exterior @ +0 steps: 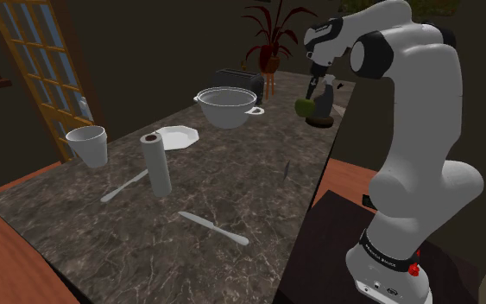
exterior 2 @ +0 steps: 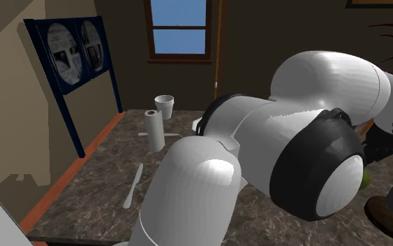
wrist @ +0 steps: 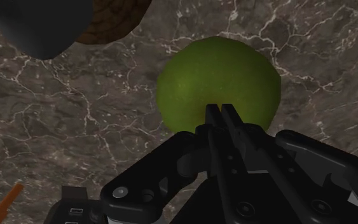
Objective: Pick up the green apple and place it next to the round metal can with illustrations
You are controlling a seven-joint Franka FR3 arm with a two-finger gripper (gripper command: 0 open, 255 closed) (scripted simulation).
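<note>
The hand [wrist: 220,109] is closed on nothing, its two fingers [wrist: 213,121] meeting tip to tip. The green apple [wrist: 219,79] sits on the dark marble bench [wrist: 75,127] straight ahead of the fingertips, which overlap its near edge in the wrist view; whether they touch it I cannot tell. In the shoulder view the hand [exterior: 315,88] hangs just above the apple [exterior: 302,107]. Near the hand, beside the apple, stands a grey object [wrist: 34,25] on a brown base [wrist: 117,16]. Well away from the hand lie a pot [exterior: 228,107], plate [exterior: 177,137], roll [exterior: 156,164], cup [exterior: 88,145] and knife [exterior: 213,227].
</note>
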